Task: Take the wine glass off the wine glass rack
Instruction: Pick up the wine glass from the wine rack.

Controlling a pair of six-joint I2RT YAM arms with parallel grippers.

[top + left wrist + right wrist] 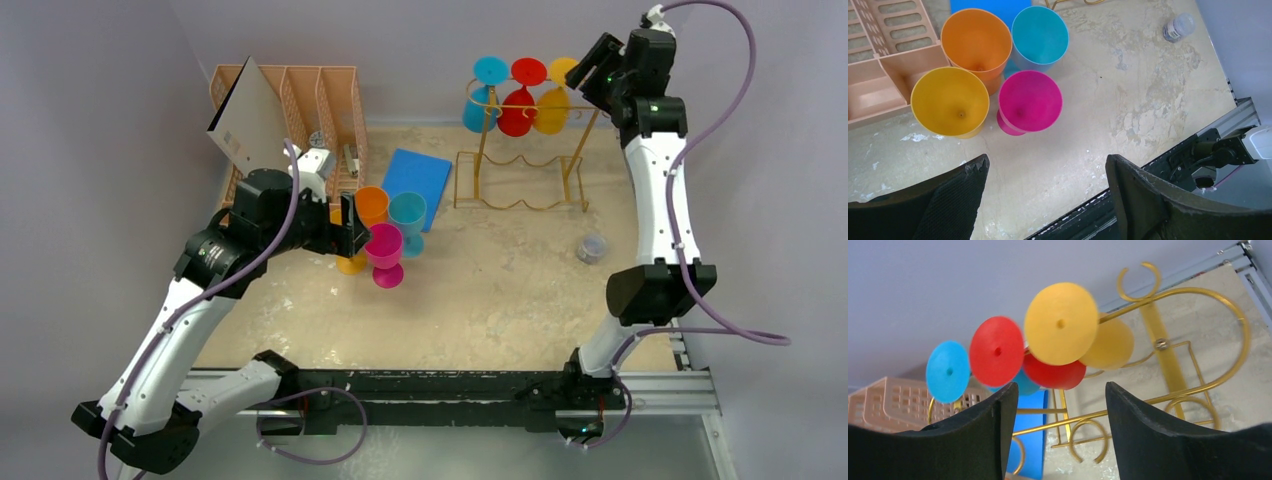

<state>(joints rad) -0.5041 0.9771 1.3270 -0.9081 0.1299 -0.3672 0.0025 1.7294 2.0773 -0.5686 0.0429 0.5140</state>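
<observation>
At nine o'clock on the worktop [480, 290] the left gripper [352, 226] hangs released near four upright cups [1030, 100]; farther, at one o'clock, the right gripper [1060, 390], jaws apart and empty, faces the yellow wine glass [1060, 322] hanging inverted on the wine glass rack [1160, 337]

a peach-orange slotted plastic organizer [335, 95] stands at the far left of a patchy, marbled beige tabletop [500, 290], backed by a plain lilac-grey wall [400, 30]. a pale flat board [250, 115] leans tilted out of the organizer's leftmost slot; small items in the slots to its right are too unclear to name. a blue flat pad [415, 178] lies just right of the organizer. a small clear jar [592, 248] sits well to the organizer's right. a metal rail [670, 385] runs along the table edge opposite the organizer.
</observation>
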